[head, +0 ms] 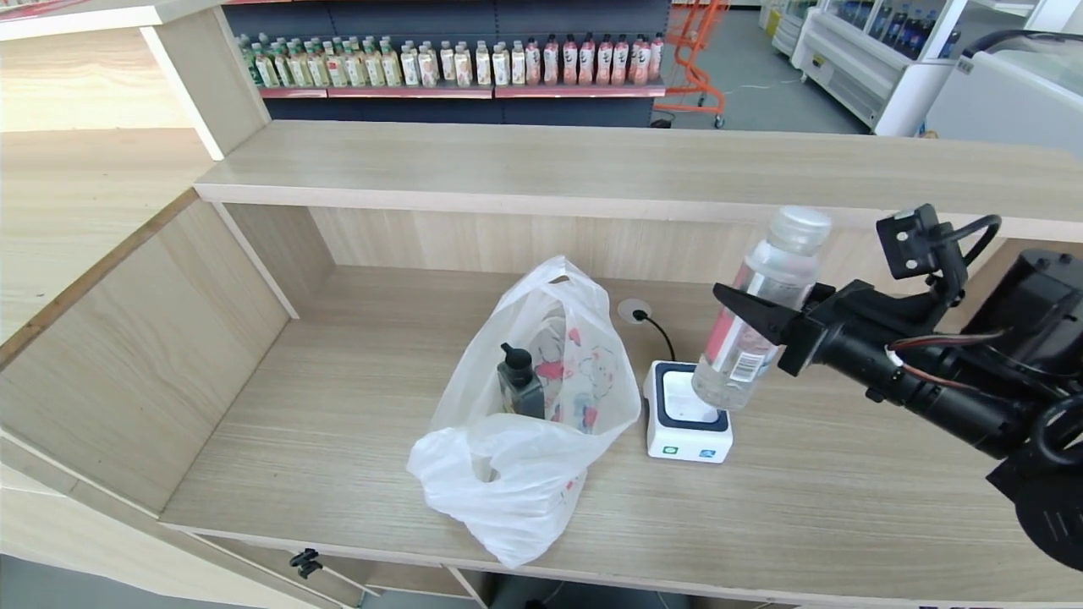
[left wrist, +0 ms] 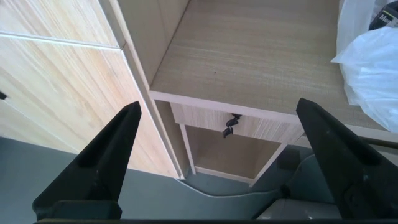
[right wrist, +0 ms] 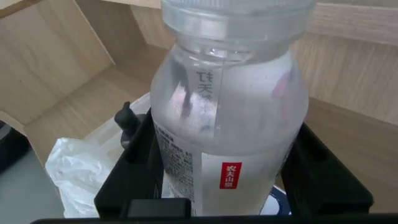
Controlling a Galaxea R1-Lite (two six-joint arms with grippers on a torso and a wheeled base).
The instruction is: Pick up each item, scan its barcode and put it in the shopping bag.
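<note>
Right gripper: closed around the midsection of a clear water bottle. The bottle is tilted, cap towards 1 o'clock, base towards 7 o'clock. In the head view its base overlaps the 2 o'clock corner of the white scanner; contact between the two cannot be determined. A barcode patch on the lower label faces the head camera.

The scanner stands on the worktop. Its black cable runs towards 11 o'clock into a round port.

A white plastic shopping bag sits just beside the scanner at its 9 o'clock, mouth open. Inside it are a dark bottle standing upright and, at that bottle's 3 o'clock, a patterned pack.

Left gripper: spread wide, holding nothing. It hangs off the worktop's near edge, above a drawer front with a small black handle, with the bag at the frame margin.
</note>
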